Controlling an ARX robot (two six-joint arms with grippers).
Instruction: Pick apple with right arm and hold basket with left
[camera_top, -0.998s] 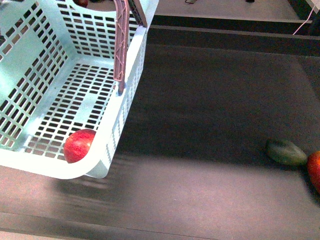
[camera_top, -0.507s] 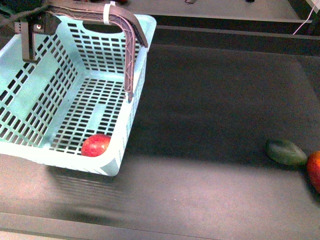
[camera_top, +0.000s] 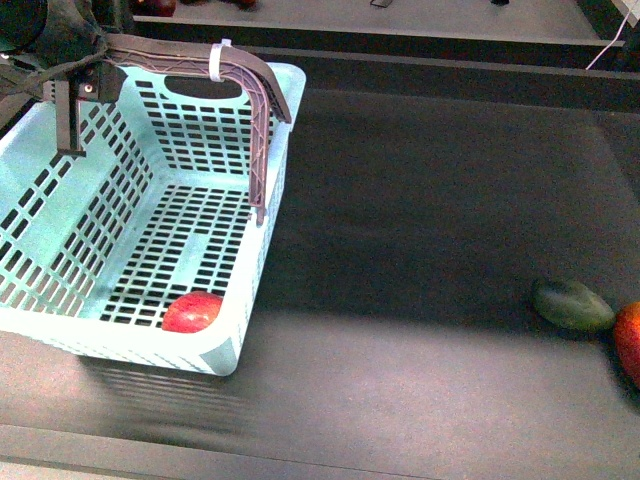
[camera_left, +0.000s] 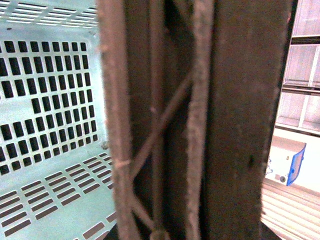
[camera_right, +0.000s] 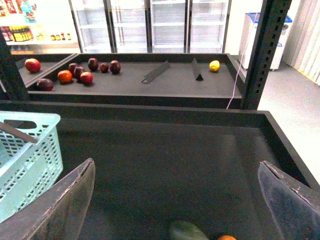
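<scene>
Basket (camera_top: 60, 330) in left gripper | apple (camera_top: 193, 312) inside | no legible writing

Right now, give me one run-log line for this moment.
left gripper: shut on mauve ribbed handles of mint slotted plastic basket | glossy red apple: in basket, near corner | right gripper: open, empty

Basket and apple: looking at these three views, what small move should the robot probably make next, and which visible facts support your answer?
Probably open the left gripper and let go of the basket's handles. The apple already lies in the basket at its near corner, and the right gripper is open and empty above the dark surface, away from the basket, so both parts look done. Whether the basket is resting or lifted cannot be told.
</scene>
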